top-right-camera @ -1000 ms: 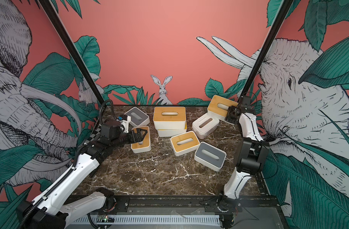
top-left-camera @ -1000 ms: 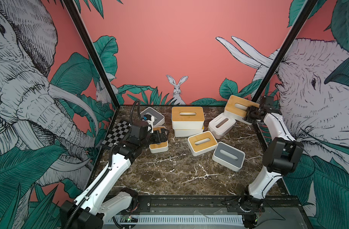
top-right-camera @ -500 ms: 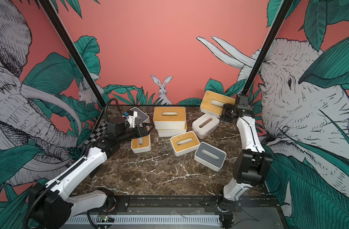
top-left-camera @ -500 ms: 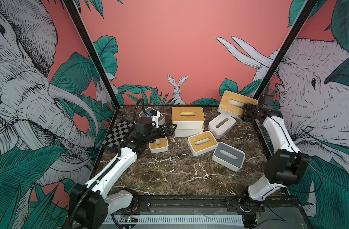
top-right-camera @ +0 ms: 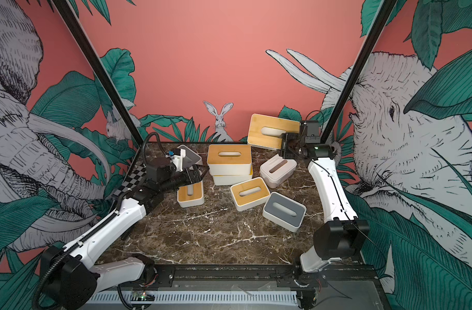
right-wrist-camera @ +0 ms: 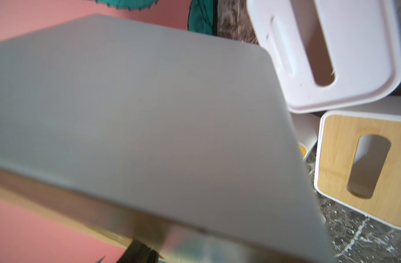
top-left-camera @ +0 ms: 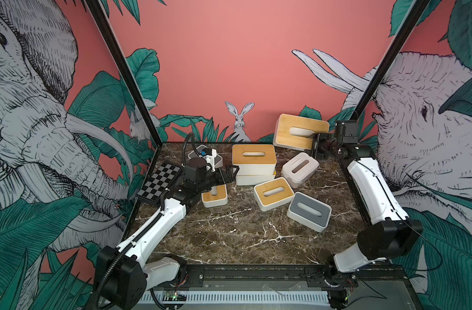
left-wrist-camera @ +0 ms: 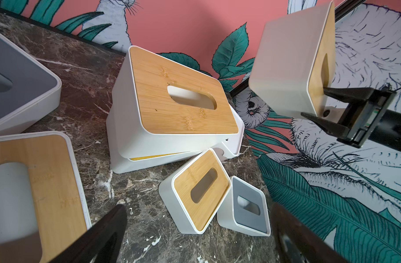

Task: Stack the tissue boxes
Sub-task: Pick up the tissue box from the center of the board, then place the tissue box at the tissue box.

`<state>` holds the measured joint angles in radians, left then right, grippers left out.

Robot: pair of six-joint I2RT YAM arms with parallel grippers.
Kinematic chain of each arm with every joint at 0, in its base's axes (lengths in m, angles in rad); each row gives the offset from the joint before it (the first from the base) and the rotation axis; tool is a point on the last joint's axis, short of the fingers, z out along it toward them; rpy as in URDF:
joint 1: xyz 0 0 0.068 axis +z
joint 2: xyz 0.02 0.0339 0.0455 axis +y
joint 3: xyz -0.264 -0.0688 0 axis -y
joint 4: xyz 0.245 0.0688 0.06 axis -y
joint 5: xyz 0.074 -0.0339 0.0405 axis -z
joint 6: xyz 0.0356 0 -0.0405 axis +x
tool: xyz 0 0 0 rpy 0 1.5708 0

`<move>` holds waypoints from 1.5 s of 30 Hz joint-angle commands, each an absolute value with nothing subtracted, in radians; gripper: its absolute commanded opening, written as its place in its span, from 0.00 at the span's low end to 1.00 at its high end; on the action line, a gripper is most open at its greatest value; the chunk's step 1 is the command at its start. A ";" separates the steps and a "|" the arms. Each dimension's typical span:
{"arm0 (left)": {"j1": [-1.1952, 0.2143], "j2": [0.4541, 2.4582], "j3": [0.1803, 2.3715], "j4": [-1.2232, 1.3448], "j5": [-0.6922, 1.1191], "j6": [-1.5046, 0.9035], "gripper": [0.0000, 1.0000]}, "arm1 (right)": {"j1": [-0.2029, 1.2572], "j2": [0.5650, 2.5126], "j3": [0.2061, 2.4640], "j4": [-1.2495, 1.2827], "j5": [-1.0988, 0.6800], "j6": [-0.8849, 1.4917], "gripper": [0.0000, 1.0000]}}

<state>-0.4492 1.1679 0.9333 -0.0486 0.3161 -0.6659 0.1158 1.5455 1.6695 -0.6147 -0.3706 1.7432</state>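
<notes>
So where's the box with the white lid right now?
In both top views the white-lidded box sits back right on the table, between the bamboo stack and the right arm, behind a small bamboo box.

Enclosed by salmon-pink wall panels [top-left-camera: 229, 53] printed with grey line-drawn elephants [top-left-camera: 28, 107], teal-green leaves [top-left-camera: 100, 99] and a white rabbit [top-left-camera: 239, 119]; floored with dark brown white-veined marble tabletop [top-left-camera: 242, 236]; framed by slanted black posts [top-left-camera: 123, 72].

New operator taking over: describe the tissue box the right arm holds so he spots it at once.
From the white rabbit painted on the pink back wall, look toward the right arm. There a white rounded-corner box with a bamboo slotted lid hangs tilted in the fingers of the right gripper. It alone is off the dark marble table.
</notes>
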 commanded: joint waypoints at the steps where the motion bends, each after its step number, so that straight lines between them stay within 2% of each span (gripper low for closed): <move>1: -0.454 1.111 0.923 -0.062 0.276 -0.641 0.99 | 0.193 1.505 1.718 -0.566 -0.349 1.751 0.29; 9: -0.454 1.072 0.910 -0.094 0.250 -0.643 0.99 | 0.333 1.529 1.774 -0.608 -0.245 1.772 0.29; 20: -0.454 1.036 0.917 -0.130 0.250 -0.611 1.00 | 0.455 1.639 1.835 -0.647 -0.127 1.814 0.31; 35: -0.454 1.054 0.915 -0.147 0.245 -0.558 1.00 | 0.536 1.808 2.002 -0.700 -0.079 1.890 0.33; 45: -0.454 1.034 0.870 -0.126 0.258 -0.586 0.99 | 0.584 1.778 1.985 -0.724 -0.034 1.906 0.36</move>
